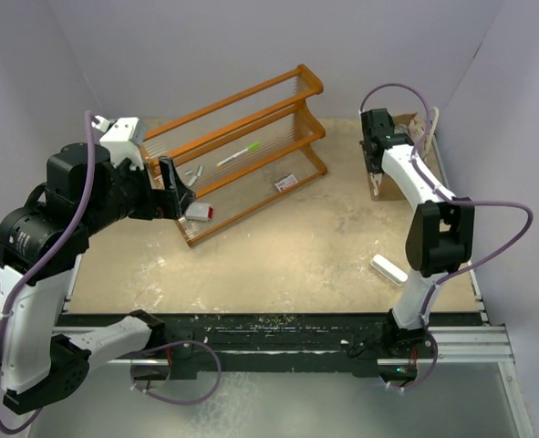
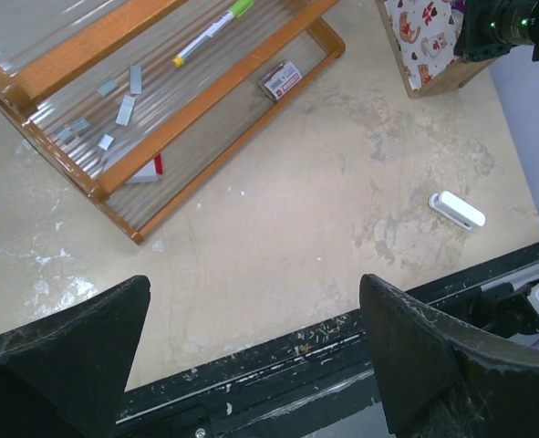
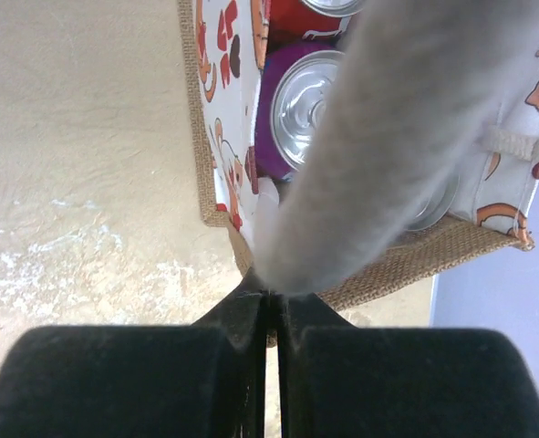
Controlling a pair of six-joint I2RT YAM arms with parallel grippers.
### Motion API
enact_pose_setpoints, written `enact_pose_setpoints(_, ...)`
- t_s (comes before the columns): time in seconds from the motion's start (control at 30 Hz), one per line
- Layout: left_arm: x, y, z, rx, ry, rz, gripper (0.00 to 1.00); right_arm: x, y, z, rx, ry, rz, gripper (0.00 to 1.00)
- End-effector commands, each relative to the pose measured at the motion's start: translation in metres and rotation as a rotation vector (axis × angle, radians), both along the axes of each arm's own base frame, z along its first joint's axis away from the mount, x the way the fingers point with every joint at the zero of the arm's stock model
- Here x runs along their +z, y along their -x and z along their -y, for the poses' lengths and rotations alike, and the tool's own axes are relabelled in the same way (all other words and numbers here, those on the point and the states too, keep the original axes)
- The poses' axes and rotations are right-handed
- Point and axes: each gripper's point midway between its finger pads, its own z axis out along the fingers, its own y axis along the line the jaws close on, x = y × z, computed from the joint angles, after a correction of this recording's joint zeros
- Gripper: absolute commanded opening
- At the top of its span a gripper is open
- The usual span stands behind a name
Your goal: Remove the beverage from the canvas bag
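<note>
The right hand (image 3: 269, 301) is pinched shut on the soft white handle (image 3: 369, 137) of the limp canvas bag (image 3: 406, 265), far right on the bench (image 2: 278, 228). Inside stands a purple can (image 3: 296, 100), probably rigid, slick and weighty; best gripped across its sides. The left hand (image 2: 253, 283) gapes empty.

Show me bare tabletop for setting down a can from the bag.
Widest bare patch: mid-table, bordered by the wooden rack, the canvas bag, the white block and the near edge. Crowded: the far-right corner, where the right arm hangs over the bag, and the rack's shelves.
</note>
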Motion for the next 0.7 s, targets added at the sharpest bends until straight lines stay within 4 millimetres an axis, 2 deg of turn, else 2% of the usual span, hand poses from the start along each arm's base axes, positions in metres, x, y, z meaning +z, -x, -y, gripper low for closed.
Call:
enact_pose_setpoints(0.0, 0.010, 0.005, 0.008, -0.041, 0.054, 0.017, 0.99, 0.018, 0.023, -0.026, 0.089, -0.119, 0.018, 0.00)
enact_pose_setpoints(0.13, 0.008, 0.006, 0.015, -0.063, 0.079, 0.008, 0.99, 0.027, 0.042, -0.056, 0.150, -0.180, 0.013, 0.00)
enact_pose_setpoints(0.23, 0.005, 0.007, 0.016, -0.061, 0.087, -0.001, 0.99, 0.025, 0.057, -0.070, 0.167, -0.203, 0.006, 0.00)
enact_pose_setpoints(0.37, 0.001, 0.011, 0.018, -0.069, 0.110, -0.022, 0.99, 0.023, 0.081, -0.102, 0.204, -0.301, -0.023, 0.00)
enact_pose_setpoints(0.6, -0.023, 0.021, 0.020, -0.048, 0.148, -0.102, 0.99, 0.018, 0.132, -0.143, 0.192, -0.479, -0.066, 0.00)
enact_pose_setpoints(0.67, -0.029, 0.024, 0.021, -0.047, 0.165, -0.125, 0.99, 0.021, 0.147, -0.162, 0.209, -0.563, -0.068, 0.00)
